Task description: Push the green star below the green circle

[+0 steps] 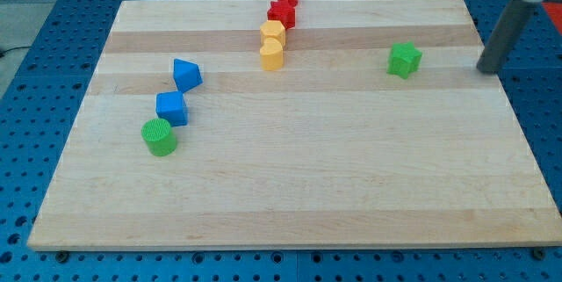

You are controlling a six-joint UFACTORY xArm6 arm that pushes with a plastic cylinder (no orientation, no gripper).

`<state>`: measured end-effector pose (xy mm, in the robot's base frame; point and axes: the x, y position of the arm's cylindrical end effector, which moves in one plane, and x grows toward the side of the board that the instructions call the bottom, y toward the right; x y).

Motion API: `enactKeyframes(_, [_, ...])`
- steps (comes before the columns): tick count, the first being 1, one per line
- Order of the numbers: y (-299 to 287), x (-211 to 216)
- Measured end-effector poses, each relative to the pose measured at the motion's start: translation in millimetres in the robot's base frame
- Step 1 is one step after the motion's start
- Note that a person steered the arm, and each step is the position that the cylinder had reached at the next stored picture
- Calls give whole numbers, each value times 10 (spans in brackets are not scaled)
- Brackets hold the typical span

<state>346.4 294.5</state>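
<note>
The green star (404,60) lies on the wooden board at the view's upper right. The green circle (160,137) stands at the view's left, far from the star. My tip (486,70) is at the board's right edge, to the right of the green star and a little lower, apart from it. The rod rises from it toward the view's top right corner.
A blue cube (171,107) and a blue block (186,75) sit just above the green circle. Two yellow blocks (272,45) and two red blocks (284,3) form a line at the view's top centre. The board (299,194) rests on a blue perforated table.
</note>
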Motion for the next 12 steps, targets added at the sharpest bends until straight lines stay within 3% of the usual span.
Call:
enactKeyframes(1, [-114, -206])
enactKeyframes(3, [-1142, -1])
enactKeyframes(7, [-2449, 384])
enactKeyframes(9, [-2735, 959])
enactKeyframes(11, [-3460, 1025])
enactKeyframes(12, [-3568, 1388])
